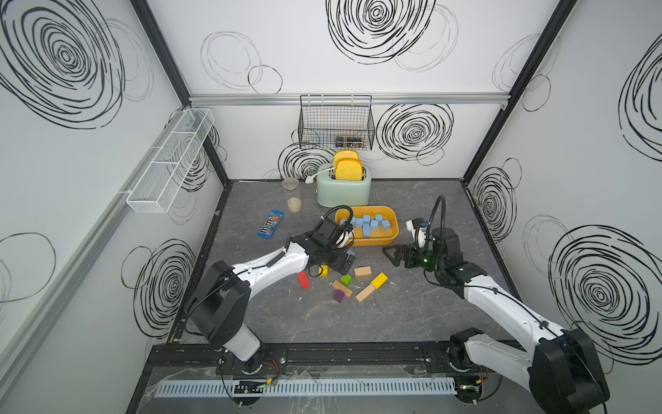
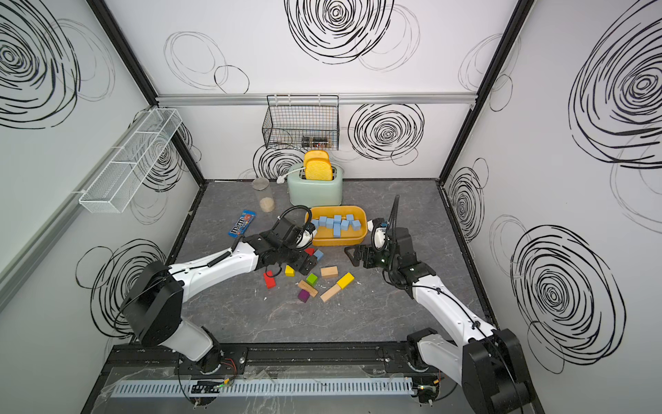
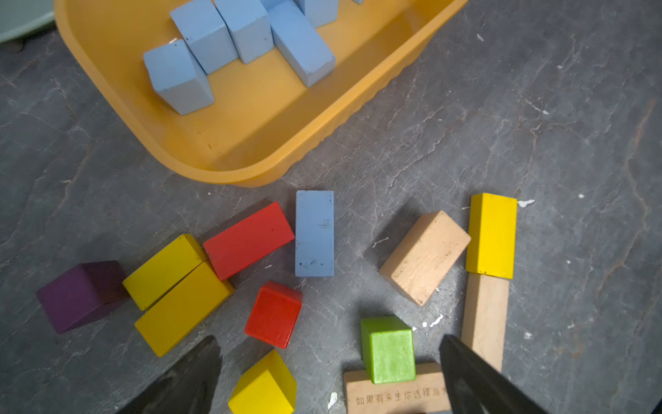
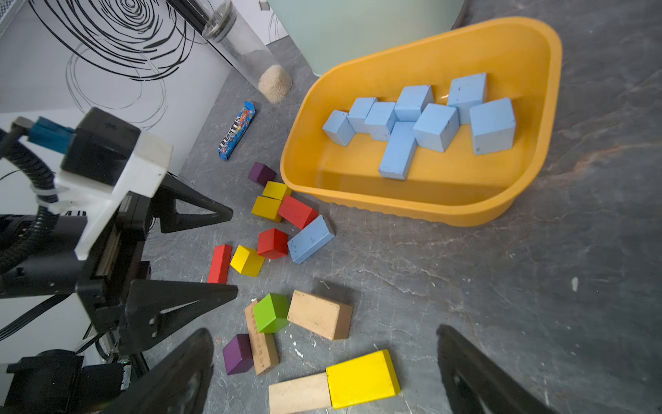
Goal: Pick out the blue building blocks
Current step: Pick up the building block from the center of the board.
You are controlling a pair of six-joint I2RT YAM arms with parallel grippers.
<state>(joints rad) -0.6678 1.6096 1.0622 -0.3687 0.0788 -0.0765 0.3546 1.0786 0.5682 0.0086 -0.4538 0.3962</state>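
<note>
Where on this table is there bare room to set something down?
Bare: the grey stone-look tabletop between the scattered coloured wooden blocks and the black front rail; also the back right corner beside the mint-green toaster. Crowded: in front of the yellow plastic tub.

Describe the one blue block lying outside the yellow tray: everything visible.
The blue brick is an oblong, matte light-blue block, painted wood by the look, with dark scuffs on its top face. It lies flat on the grey tabletop, just outside the yellow tray and apart from it, one short end toward the rim. The corner of a red brick reaches its long side; whether they touch is unclear. Nothing grips it.
</note>
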